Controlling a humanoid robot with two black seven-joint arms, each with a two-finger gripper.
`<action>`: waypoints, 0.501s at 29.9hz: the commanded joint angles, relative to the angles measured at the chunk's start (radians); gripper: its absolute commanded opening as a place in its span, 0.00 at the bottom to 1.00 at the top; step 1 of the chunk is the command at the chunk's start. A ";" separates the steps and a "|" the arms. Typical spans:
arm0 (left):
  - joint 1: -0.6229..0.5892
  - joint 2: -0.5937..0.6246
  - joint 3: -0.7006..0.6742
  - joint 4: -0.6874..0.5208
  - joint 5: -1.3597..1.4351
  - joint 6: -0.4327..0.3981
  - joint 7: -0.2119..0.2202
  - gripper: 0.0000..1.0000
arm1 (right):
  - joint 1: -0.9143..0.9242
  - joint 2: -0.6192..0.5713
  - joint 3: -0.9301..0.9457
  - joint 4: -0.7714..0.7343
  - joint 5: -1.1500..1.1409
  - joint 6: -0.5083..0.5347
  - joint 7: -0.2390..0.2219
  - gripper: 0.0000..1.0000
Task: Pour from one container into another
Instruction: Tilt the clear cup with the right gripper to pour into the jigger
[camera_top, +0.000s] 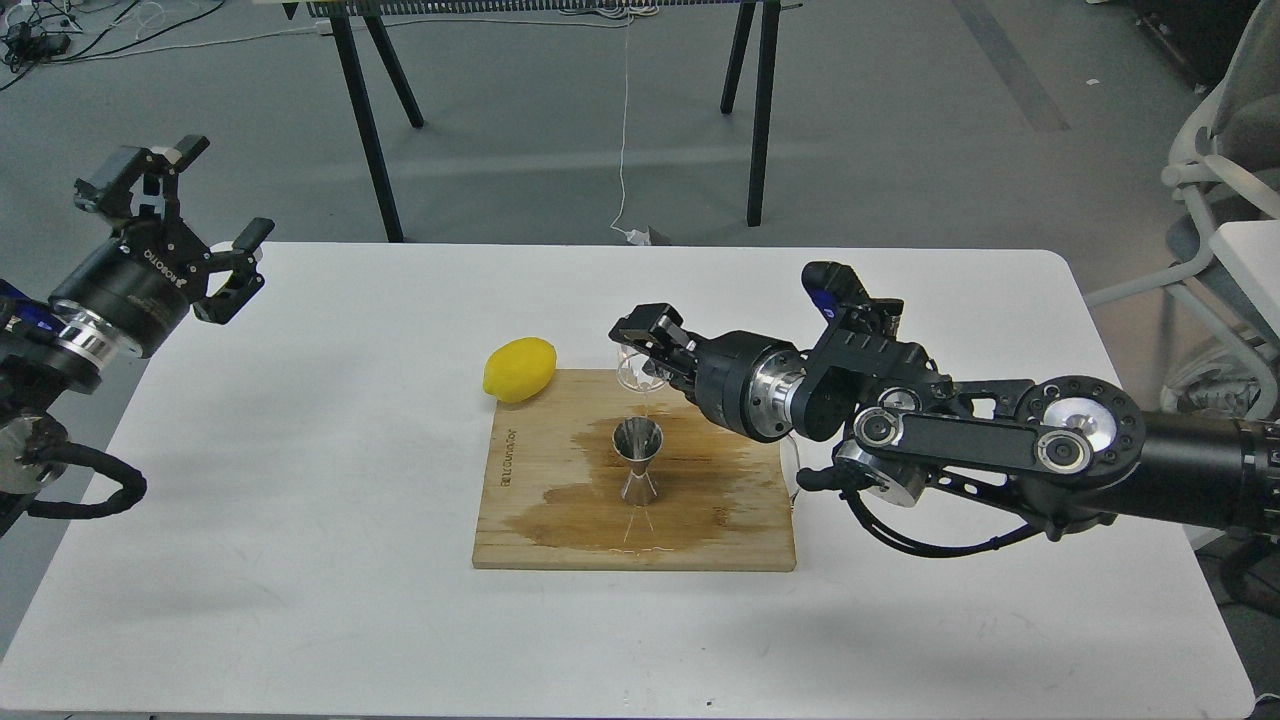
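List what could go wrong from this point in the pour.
1. The glass cup, tilted in the right gripper, sits above and behind the narrow jigger; the stream could miss its small mouth.
2. The wooden board is already wet around the jigger, so more spill may spread toward the table.

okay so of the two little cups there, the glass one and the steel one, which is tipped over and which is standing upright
The clear glass cup is tipped, held in the right hand. The steel jigger stands upright on the wooden board.
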 joint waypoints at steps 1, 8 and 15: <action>-0.001 0.000 0.000 0.000 0.000 0.000 0.000 0.97 | 0.000 0.001 -0.019 0.000 -0.029 0.000 0.010 0.30; 0.002 0.001 0.000 0.000 0.000 0.000 0.000 0.97 | -0.002 0.005 -0.026 0.000 -0.032 0.000 0.019 0.30; 0.000 0.000 0.000 0.000 0.000 0.000 0.000 0.97 | -0.002 0.006 -0.037 0.000 -0.096 0.014 0.036 0.30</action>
